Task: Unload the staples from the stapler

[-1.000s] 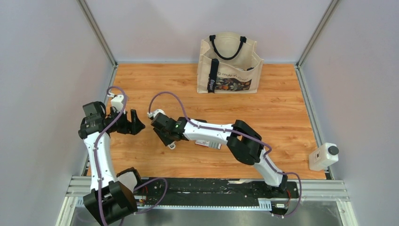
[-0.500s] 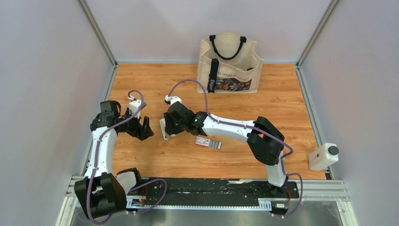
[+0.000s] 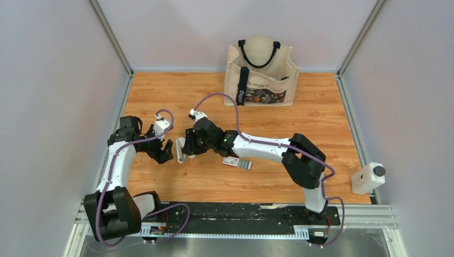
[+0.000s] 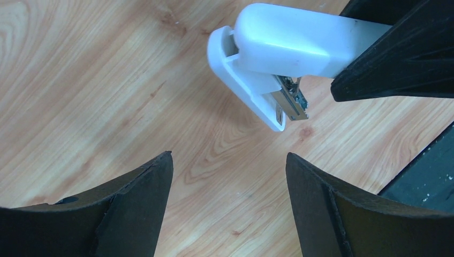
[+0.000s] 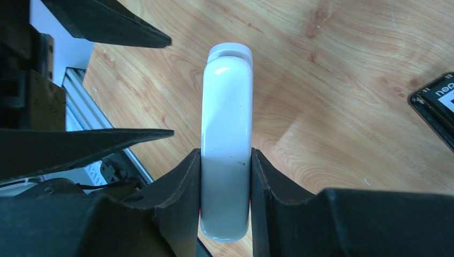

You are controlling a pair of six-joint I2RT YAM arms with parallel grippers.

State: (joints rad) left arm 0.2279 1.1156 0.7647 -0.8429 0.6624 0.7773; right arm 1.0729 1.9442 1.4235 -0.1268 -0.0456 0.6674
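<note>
The right gripper (image 5: 225,160) is clamped on the white stapler (image 5: 226,101), a finger pressed to each long side, holding it above the wooden table (image 3: 321,128). In the left wrist view the stapler's base piece angles away from its top shell, and a silvery metal part (image 4: 289,99) shows between them. The staples cannot be told apart from that metal. The left gripper (image 4: 229,159) hangs just beside the stapler with its jaws spread wide and nothing between them. A small flat box (image 3: 237,162) lies near the stapler, under the right arm. A tote bag (image 3: 260,72) stands well beyond the stapler.
</note>
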